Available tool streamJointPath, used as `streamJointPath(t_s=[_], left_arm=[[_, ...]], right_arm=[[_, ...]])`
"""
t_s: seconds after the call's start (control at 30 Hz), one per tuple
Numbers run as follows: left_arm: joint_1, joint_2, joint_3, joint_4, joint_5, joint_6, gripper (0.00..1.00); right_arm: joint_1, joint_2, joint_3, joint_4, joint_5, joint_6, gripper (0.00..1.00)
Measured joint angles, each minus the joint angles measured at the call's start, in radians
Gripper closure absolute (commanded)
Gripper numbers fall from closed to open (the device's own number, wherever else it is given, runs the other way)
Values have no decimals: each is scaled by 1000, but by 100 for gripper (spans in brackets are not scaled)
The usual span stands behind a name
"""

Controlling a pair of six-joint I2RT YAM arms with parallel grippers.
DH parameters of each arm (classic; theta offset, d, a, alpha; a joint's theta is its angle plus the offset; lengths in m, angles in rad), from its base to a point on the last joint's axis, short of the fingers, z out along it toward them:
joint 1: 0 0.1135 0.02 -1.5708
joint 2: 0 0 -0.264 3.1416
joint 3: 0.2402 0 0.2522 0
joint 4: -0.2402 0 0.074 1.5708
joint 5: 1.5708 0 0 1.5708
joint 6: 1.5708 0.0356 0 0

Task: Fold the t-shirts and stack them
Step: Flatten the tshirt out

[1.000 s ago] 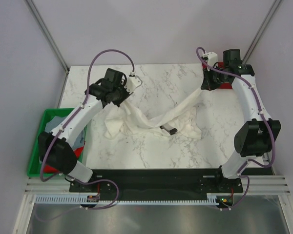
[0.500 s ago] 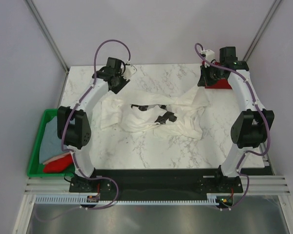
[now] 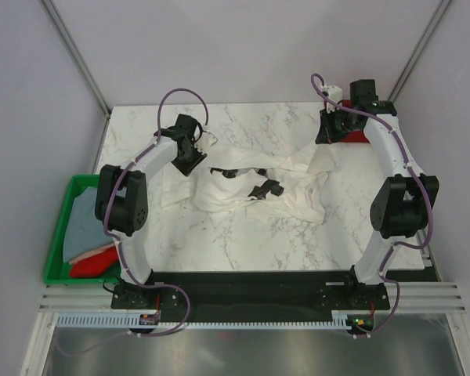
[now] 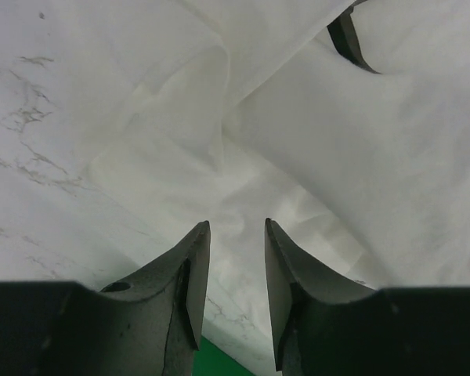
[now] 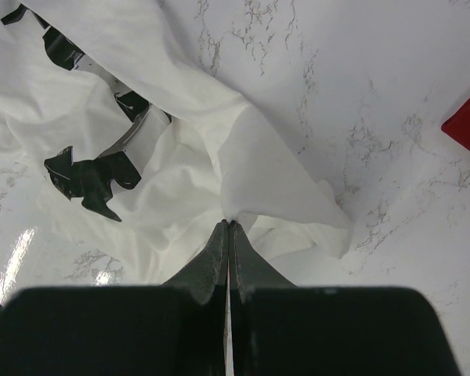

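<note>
The large white t-shirt (image 3: 243, 192) lies crumpled across the middle of the marble table, its black print (image 3: 265, 189) showing. My left gripper (image 3: 191, 161) hangs open just above the shirt's left part; in the left wrist view (image 4: 236, 229) white cloth (image 4: 313, 141) lies under the empty jaws. My right gripper (image 3: 327, 136) is shut on the shirt's back right corner; in the right wrist view (image 5: 229, 224) a fold of white cloth (image 5: 258, 176) is pinched at the tips. The dark red t-shirt (image 3: 352, 139) lies at the back right, partly hidden by the right arm.
The green crate (image 3: 70, 196) stands at the table's left edge. It holds a grey-blue shirt (image 3: 82, 223) and a bright red shirt (image 3: 94, 261). A red corner (image 5: 466, 125) shows at the right in the right wrist view. Walls stand close on both sides.
The shirt, first stretched as a twisted rope between both grippers, has been spread wider. The left gripper came down and now stands open over the cloth. The right gripper barely moved.
</note>
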Motion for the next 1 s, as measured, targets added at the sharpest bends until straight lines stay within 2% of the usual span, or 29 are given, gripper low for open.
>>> streamJointPath(t_s=[0.33, 0.57, 1.0], left_arm=[[21, 148, 95, -5, -2, -18, 60], [34, 213, 156, -3, -2, -19, 67], [39, 235, 163, -34, -3, -19, 71]], right_arm=[[0, 0, -1, 0, 1, 0, 100], [0, 5, -1, 1, 1, -1, 100], [0, 23, -1, 3, 13, -1, 100]])
